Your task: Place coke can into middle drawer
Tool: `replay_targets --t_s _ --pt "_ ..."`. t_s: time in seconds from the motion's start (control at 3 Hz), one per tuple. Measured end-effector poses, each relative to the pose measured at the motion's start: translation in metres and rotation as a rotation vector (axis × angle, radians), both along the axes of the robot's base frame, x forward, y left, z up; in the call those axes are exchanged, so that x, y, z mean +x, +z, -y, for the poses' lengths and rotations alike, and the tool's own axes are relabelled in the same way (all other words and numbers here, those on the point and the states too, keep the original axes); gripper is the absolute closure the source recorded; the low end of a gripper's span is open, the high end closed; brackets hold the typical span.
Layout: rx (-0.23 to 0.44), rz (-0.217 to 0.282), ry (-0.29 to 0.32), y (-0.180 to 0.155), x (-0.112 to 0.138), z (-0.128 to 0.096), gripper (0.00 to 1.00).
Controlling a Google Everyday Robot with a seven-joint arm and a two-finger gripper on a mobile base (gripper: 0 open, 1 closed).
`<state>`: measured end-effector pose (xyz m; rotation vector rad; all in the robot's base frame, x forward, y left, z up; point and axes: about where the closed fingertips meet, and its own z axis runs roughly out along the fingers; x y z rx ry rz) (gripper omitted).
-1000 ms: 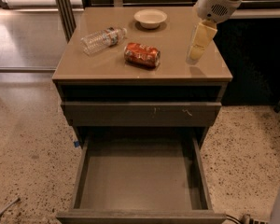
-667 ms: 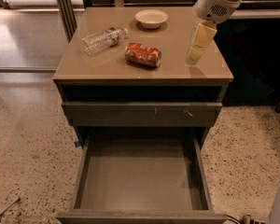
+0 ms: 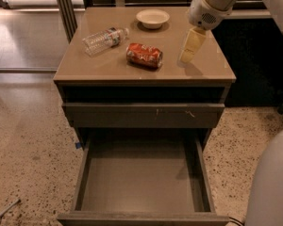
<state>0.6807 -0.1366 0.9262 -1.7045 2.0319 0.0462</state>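
Note:
The coke can (image 3: 144, 55), red-orange with white lettering, lies on its side on the cabinet top (image 3: 113, 67), near the middle. My gripper (image 3: 189, 48), pale yellow, hangs well above the cabinet top to the right of the can and is apart from it, holding nothing I can see. The middle drawer (image 3: 141, 178) is pulled out below, near the bottom of the view. Its flat grey floor is bare.
A clear plastic water bottle (image 3: 104, 39) lies on its side left of the can. A white bowl (image 3: 152, 18) stands at the back. A closed drawer front (image 3: 144, 114) with pale scratch marks sits above the open drawer. Speckled floor surrounds the cabinet.
My gripper has moved a little to the left, toward the can. The can, bottle, bowl and drawer have not moved.

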Motion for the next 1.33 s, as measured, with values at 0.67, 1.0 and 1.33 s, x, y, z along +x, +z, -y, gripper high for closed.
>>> replay_targets --t_s 0.67,1.0,1.33 --pt "0.071 -0.025 0.076 -0.051 0.051 -0.05 0.0" --pt "0.071 -0.025 0.076 -0.051 0.052 -0.05 0.0" --pt "0.091 -0.033 0.087 -0.055 0.054 -0.058 0.0"
